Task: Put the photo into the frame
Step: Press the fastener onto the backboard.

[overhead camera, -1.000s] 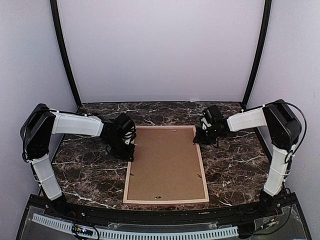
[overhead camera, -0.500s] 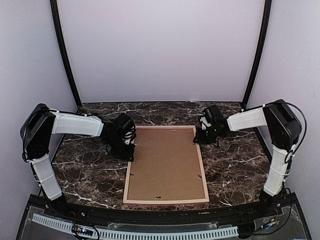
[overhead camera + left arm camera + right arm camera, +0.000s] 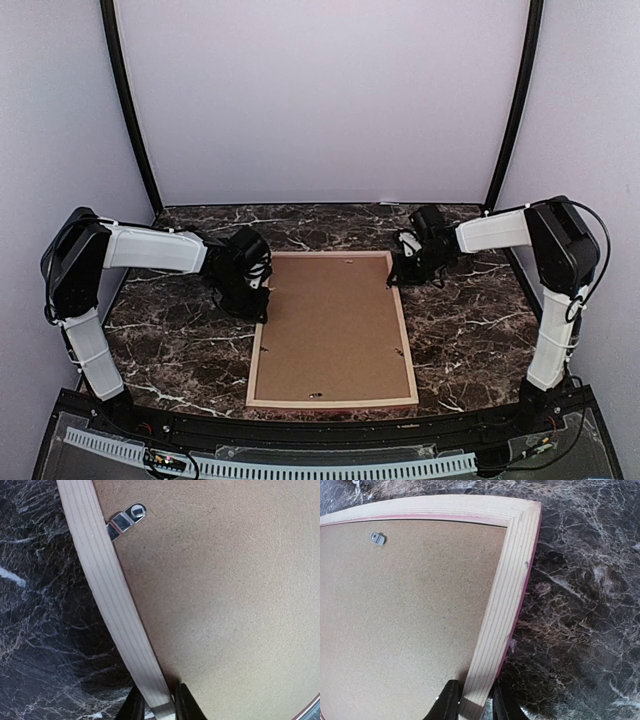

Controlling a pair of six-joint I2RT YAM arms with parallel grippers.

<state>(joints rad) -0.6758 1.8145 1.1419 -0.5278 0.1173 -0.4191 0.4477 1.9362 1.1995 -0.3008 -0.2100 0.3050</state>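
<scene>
The frame lies flat in the middle of the picture in the top view, back side up, on the dark marble table. Its long axis runs from the upper part of the picture down to the lower edge. A brown backing board fills it, so the photo is not visible. I cannot tell whether it already lies under the board or is somewhere out of view.

The left gripper stands at the left long side of the frame, near the upper left corner. The right gripper stands at the right long side, near the upper right corner. The right one is nearer its corner, and each one meets its side across, not along. In each wrist view one finger is outside the wood and one is inside, on the board. The jaws look closed on the wood on both arms.

The back of the frame is pale wood with fine straight grain, thin and flat, with a pink-red edge showing at its outer side in the right wrist view. The board is matt and fibrous, like pressed cardboard. A small metal clip reaches from the wood over the board, and another clip sits on the board in the upper left of the right wrist view. I judge the clips must turn aside before the board can come out.
</scene>
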